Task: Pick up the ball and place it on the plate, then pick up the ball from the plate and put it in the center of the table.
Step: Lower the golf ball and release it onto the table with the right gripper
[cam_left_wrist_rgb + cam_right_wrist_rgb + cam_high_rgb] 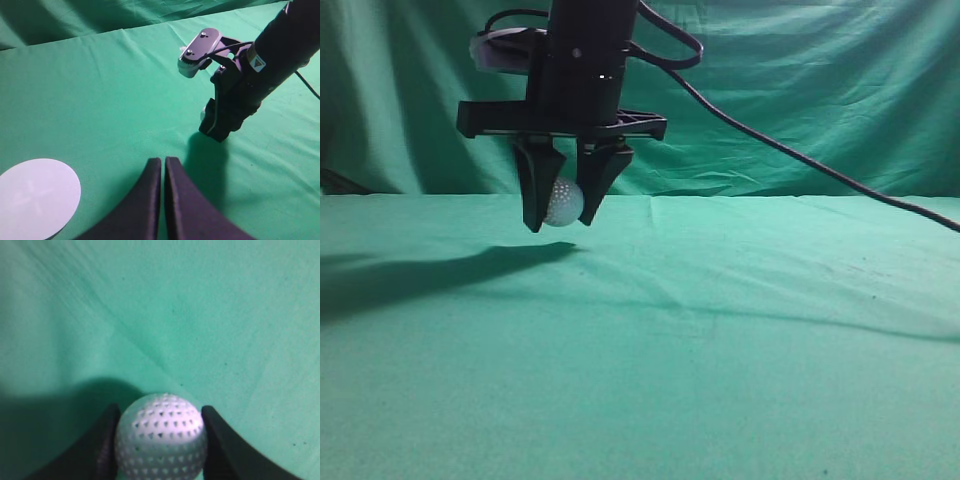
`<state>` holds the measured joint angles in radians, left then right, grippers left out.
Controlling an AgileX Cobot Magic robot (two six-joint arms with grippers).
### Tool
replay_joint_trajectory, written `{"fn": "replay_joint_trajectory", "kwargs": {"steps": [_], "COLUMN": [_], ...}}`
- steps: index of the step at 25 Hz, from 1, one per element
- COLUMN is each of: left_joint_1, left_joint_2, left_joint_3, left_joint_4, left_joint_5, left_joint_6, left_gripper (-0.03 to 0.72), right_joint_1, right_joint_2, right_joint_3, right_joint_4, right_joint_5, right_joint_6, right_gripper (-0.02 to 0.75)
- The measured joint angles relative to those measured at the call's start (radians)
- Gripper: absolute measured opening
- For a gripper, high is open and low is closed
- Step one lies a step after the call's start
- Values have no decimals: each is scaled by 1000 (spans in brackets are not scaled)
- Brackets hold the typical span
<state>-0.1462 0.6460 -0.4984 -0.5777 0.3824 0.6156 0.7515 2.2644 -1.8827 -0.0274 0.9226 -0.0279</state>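
The white dimpled ball [563,203] is held between the jaws of my right gripper [560,222], which points straight down just above the green table [740,340]. The right wrist view shows the ball [161,432] filling the gap between the two black fingers of the right gripper [160,412]. In the left wrist view the right gripper [216,127] is ahead and to the right, with only a sliver of the ball [204,114] showing. My left gripper [163,161] is shut and empty above the cloth. A white round plate [35,197] lies to its left.
A draped green backdrop [820,90] hangs behind the table. A black cable [800,160] trails from the right arm to the right. The arm's shadow [430,275] falls on the cloth to the left.
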Motion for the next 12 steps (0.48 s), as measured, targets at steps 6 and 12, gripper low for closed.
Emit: {"fn": "replay_joint_trajectory", "kwargs": {"steps": [6, 12], "left_joint_1": [0, 0], "left_joint_2": [0, 0], "left_joint_3": [0, 0], "left_joint_4": [0, 0], "left_joint_5": [0, 0], "left_joint_6": [2, 2], "left_gripper": [0, 0], "right_joint_1": [0, 0], "right_joint_2": [16, 22], "right_joint_3": [0, 0], "right_joint_4": [21, 30], "right_joint_5": [-9, -10], "right_joint_6": [2, 2], "right_gripper": [324, 462]}}
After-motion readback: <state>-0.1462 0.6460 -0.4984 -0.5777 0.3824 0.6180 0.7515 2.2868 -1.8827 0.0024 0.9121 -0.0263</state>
